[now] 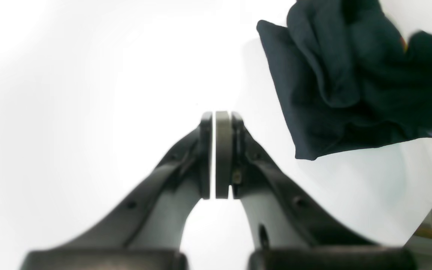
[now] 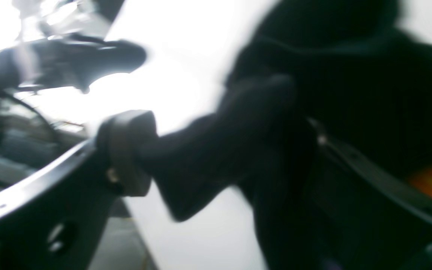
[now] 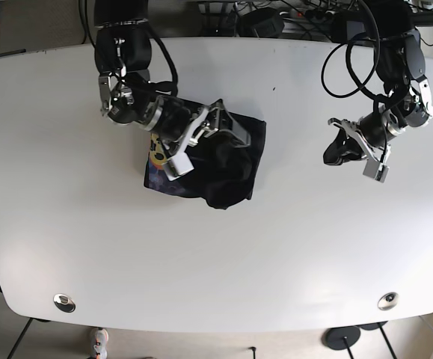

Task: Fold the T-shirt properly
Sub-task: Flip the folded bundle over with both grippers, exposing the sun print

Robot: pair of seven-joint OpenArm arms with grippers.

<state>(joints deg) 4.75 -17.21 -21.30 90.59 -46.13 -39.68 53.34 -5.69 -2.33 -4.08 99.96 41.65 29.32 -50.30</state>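
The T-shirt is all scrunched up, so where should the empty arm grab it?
Probably the T-shirt corner nearest the left gripper, coming from that open table side. That edge lies flat and straight, clear of the bunched folds, while the right gripper is closing on the other side.

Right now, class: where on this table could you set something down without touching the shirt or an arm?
The widest bare stretch of table is the near side, below the T-shirt. There is also a free strip between the shirt and the shut left gripper. It is crowded at the shirt, where the right gripper is closing on cloth.
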